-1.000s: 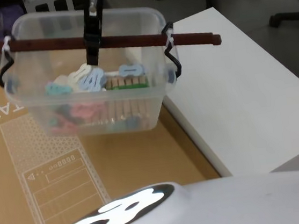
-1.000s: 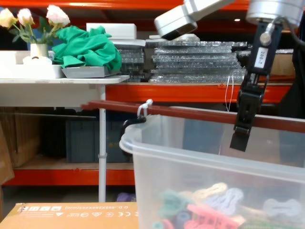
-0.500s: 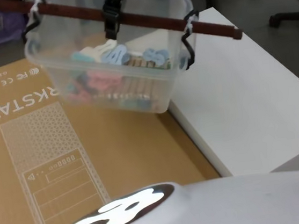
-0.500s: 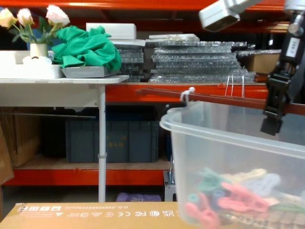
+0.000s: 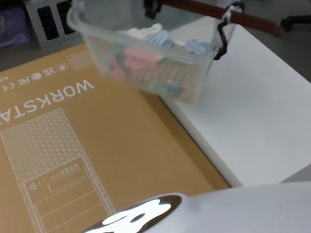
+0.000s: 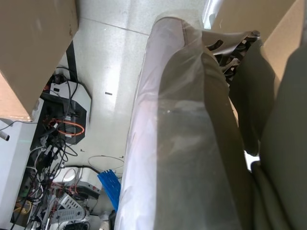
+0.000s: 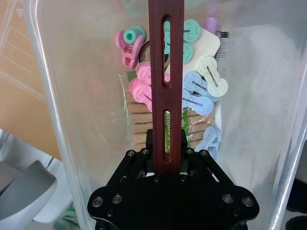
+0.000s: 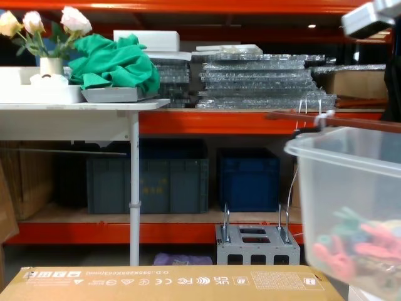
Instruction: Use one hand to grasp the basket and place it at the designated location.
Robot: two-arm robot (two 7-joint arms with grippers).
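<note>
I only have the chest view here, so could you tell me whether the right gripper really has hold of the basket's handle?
Observer: Yes, the right gripper is shut on the handle.
Operator: What is under the basket?
Observer: The basket hangs tilted over the cardboard box and the edge of the white table.
Operator: What is inside?
Observer: Pastel clips and wooden pegs.

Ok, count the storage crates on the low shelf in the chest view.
2. A grey-blue crate sits behind the white table leg; a darker blue crate stands just right of it. The basket covers the space further right, so more may be hidden.
</note>
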